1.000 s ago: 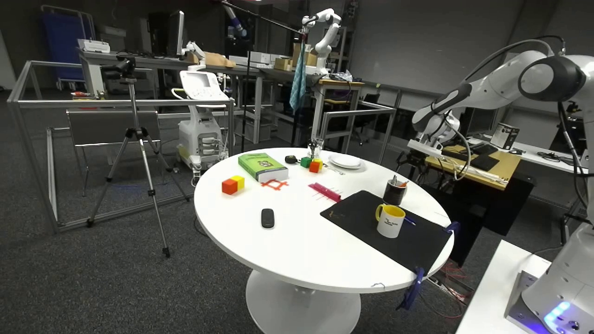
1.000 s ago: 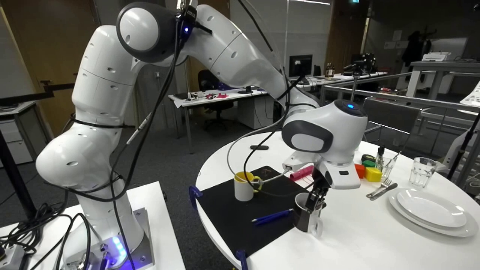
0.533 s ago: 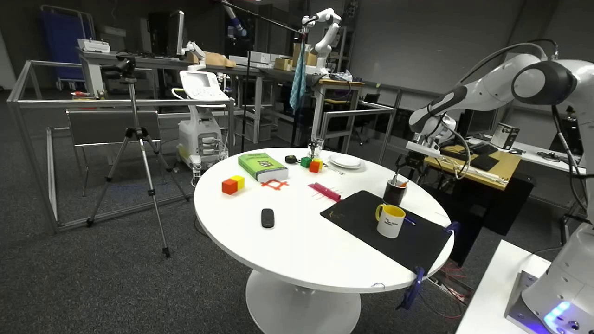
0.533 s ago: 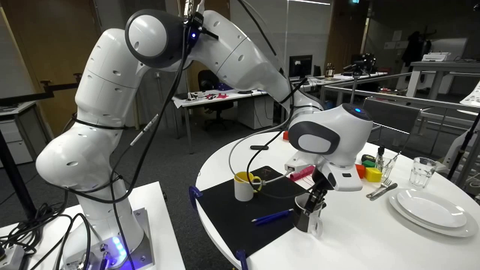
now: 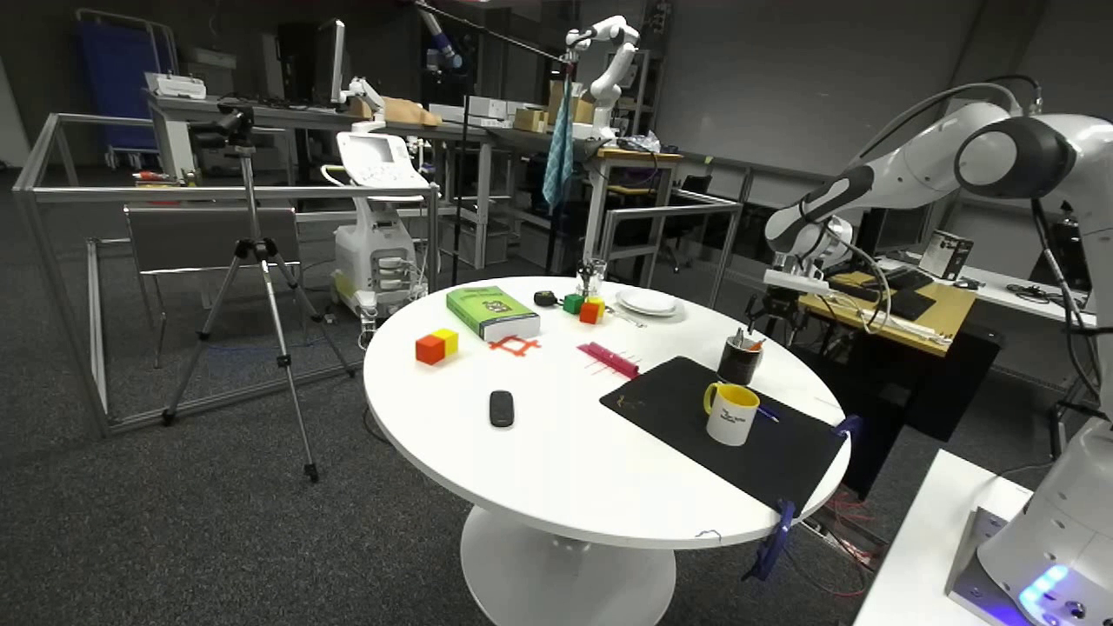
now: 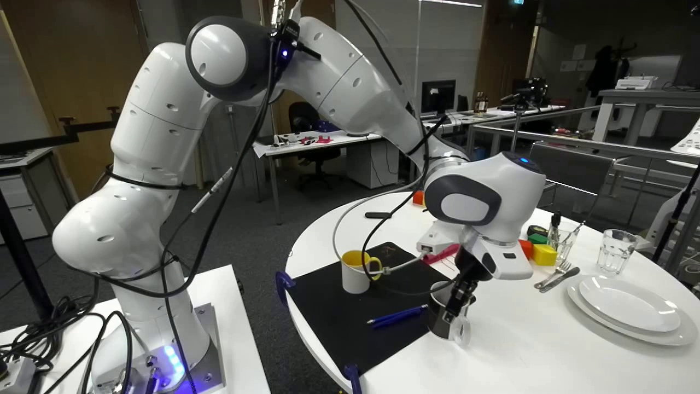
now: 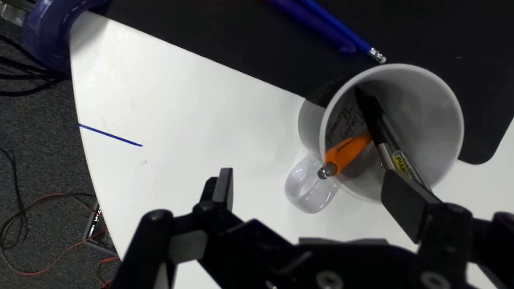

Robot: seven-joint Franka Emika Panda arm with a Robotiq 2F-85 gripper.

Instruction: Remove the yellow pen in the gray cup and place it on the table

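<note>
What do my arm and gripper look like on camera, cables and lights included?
The Franka Emika Panda arm is glossy white and rounded, with dark grey joint covers, black straps, black cables and a pale grey cable. Blue lights glow on its base. The Robotiq gripper is black and blocky, with flat, rectangular dark grey fingertips.

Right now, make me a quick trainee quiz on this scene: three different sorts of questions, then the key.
1. True or false: the gripper is open.
2. In the wrist view, which pen's end is nearest the handle of the pen cup? A) blue B) orange C) black
3. Fill in: the yellow-lined mug stands on the black ____.

Key: 1. true; 2. B, the orange pen; 3. mat.
</note>
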